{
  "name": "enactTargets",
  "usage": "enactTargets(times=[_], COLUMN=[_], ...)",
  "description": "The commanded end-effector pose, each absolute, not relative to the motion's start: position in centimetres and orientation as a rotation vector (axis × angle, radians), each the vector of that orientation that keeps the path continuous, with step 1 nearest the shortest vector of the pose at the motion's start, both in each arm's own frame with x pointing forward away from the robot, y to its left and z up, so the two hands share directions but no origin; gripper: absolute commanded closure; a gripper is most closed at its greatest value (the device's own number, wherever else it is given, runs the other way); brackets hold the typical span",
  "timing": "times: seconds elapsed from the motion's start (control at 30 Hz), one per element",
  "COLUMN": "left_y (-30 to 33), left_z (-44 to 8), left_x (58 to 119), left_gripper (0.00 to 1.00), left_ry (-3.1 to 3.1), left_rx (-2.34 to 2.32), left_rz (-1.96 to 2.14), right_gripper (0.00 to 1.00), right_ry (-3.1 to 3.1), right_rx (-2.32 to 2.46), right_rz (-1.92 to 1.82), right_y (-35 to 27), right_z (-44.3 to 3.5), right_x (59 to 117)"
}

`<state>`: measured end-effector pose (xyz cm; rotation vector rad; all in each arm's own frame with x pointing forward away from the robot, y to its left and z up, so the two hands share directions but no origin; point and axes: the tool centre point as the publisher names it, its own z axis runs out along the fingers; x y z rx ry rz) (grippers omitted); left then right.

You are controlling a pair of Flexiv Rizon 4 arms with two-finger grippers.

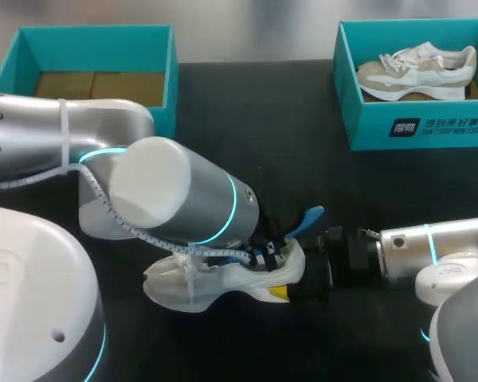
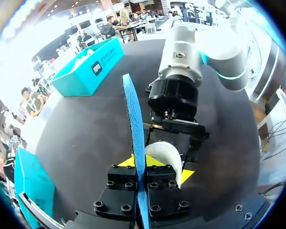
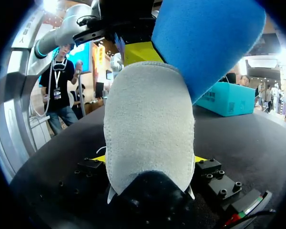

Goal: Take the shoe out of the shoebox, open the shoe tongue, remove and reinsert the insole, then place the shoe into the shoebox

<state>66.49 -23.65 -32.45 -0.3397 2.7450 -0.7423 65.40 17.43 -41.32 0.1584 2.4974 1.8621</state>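
Closest in, the left arm (image 1: 167, 199) hangs over the 6 o'clock part of the table (image 1: 287, 143), and just beneath it sits the white shoe (image 1: 215, 282), well apart from both boxes. The left gripper (image 2: 142, 177) is clenched on the blue insole (image 2: 133, 119), pinching it edge-on so the sheet stands upright ahead of the fingers, its free end poking out at the shoe's 1 o'clock. That insole looks like thin foam: very light, floppy and easily creased, so a grip near one end with gentle pressure seems best. From 3 o'clock the right gripper (image 3: 150, 160) grasps the shoe's end, one yellow tip on either side of a grey suede panel. I judge the shoe light, soft in the upper and firmer at the heel and sole, so the heel is the sound place to hold it. Farther off, at 2 o'clock, a teal shoebox (image 1: 414, 131) holds a second shoe (image 1: 418, 72); at 10 o'clock stands another open teal box (image 1: 95, 40).
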Motion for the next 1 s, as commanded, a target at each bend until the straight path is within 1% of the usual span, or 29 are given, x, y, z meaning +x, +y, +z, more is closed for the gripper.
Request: enactTargets(times=[0.03,0.3,0.77,1.0], left_y=[-23.2,-23.9,-27.3,-29.1], left_z=[-32.3,-30.9,-26.2,-22.7], left_x=[67.3,67.8,67.5,66.9], left_gripper=[1.0,1.0,1.0,1.0], left_ry=[2.793,2.838,2.978,3.003], left_rx=[-0.33,-0.377,-0.37,-0.289], left_rz=[-0.797,-0.872,-1.097,-1.266], right_gripper=[1.0,1.0,1.0,1.0], right_ry=[2.502,2.502,2.502,2.502], right_rx=[0.16,0.16,0.16,0.16], right_rz=[1.856,1.856,1.856,1.856], right_y=[17.6,17.6,17.6,17.6], right_z=[-41.2,-41.2,-41.2,-41.2], right_x=[65.3,65.3,65.3,65.3])
